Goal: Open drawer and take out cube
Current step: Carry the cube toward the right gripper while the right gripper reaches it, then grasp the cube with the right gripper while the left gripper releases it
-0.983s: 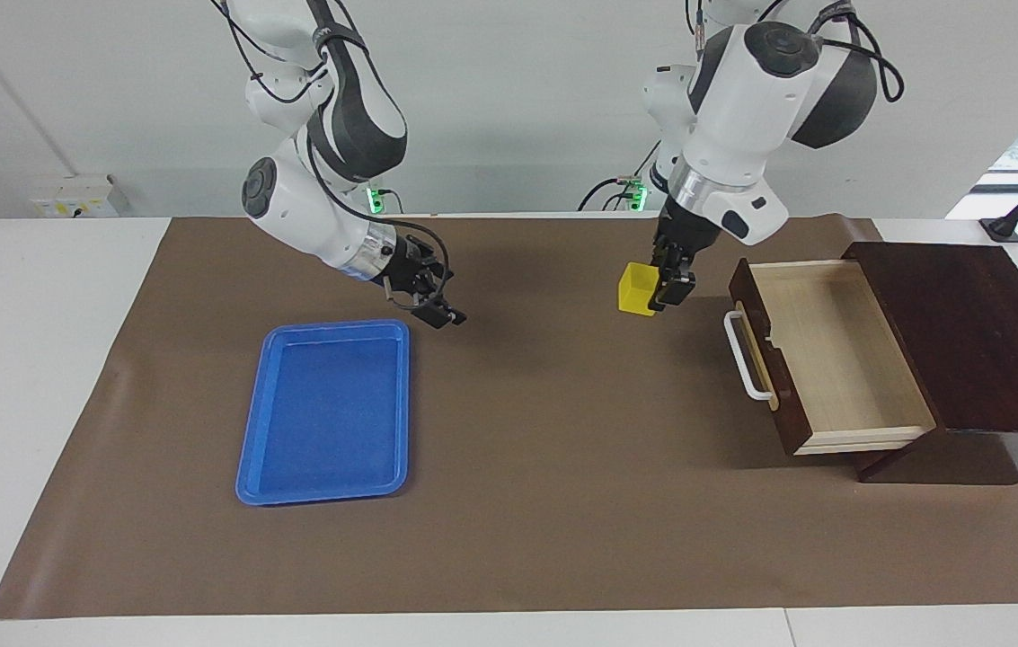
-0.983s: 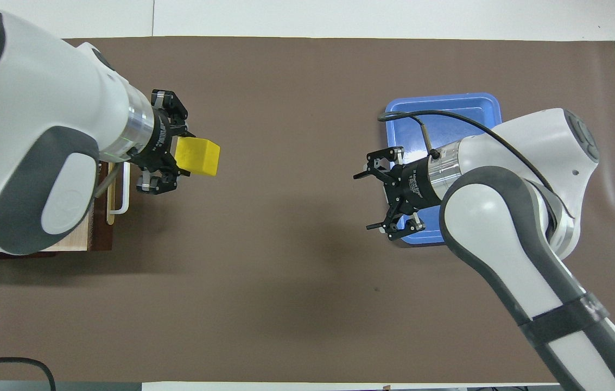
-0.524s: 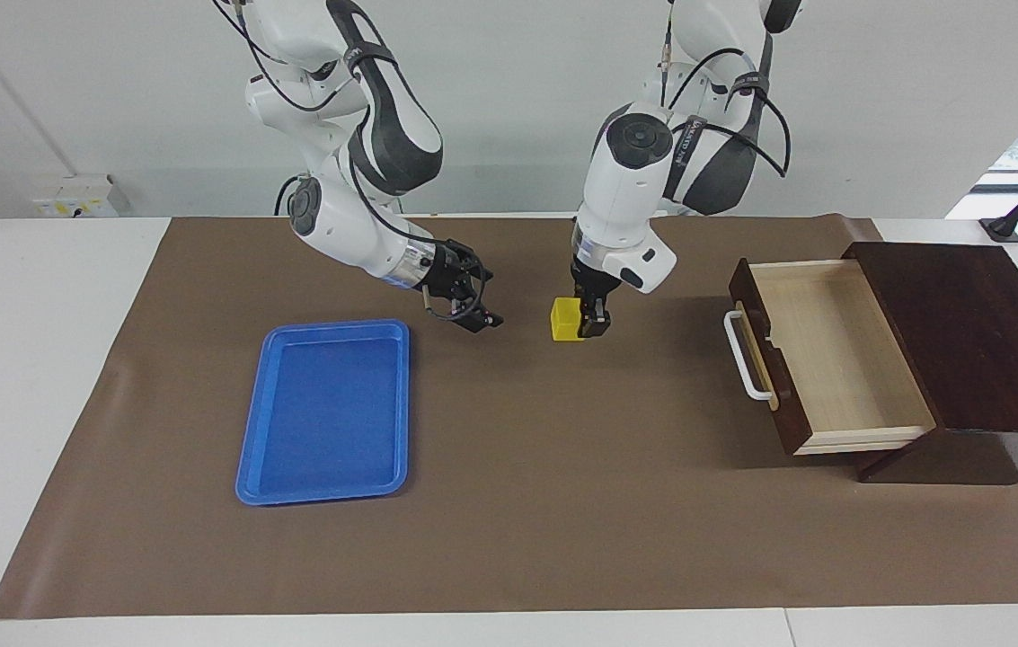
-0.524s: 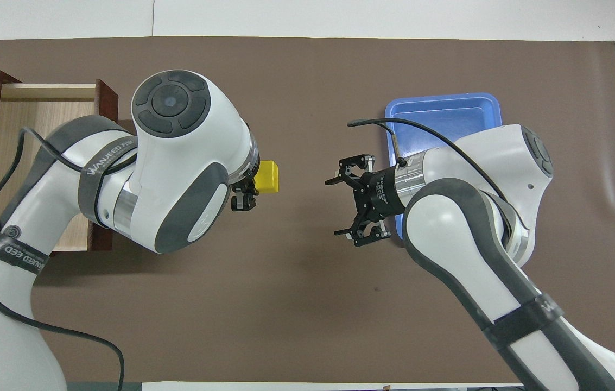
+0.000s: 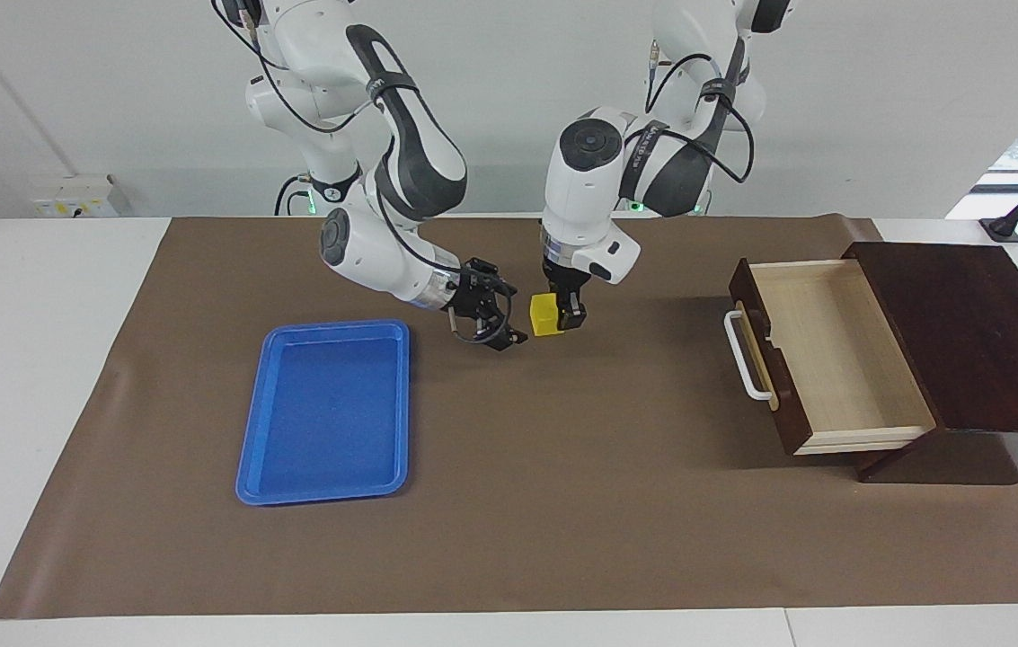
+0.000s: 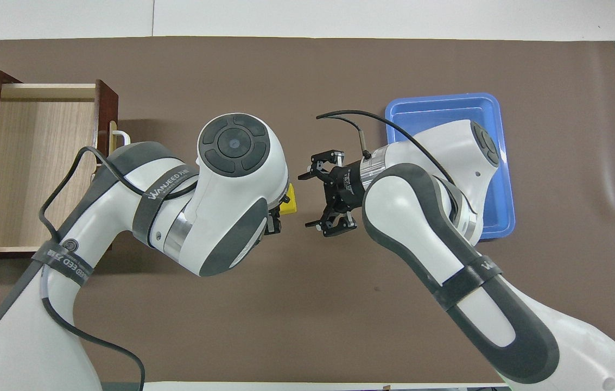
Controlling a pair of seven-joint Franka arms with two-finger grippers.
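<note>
Facing view first: the left gripper point(image 5: 564, 310) is clenched on the cube point(image 5: 545, 316) and holds it up over the bare brown mat, well clear of the open drawer point(image 5: 832, 355). The right gripper point(image 5: 492, 322) hangs just beside the cube with its fingers spread wide and nothing in them; a small gap shows between it and the yellow face. My guess is a handover. To do it well, the right gripper should slide in level until its fingers bracket two free faces, close squarely, and only then should the left one let go. The tray point(image 5: 326, 412) lies toward the right arm's end of the table, a likely drop spot.

Overhead view: the left arm's wrist covers most of the cube point(image 6: 289, 199), only a yellow corner peeking out. The right gripper point(image 6: 315, 200) faces that corner, fingers apart, close but apart from it.
</note>
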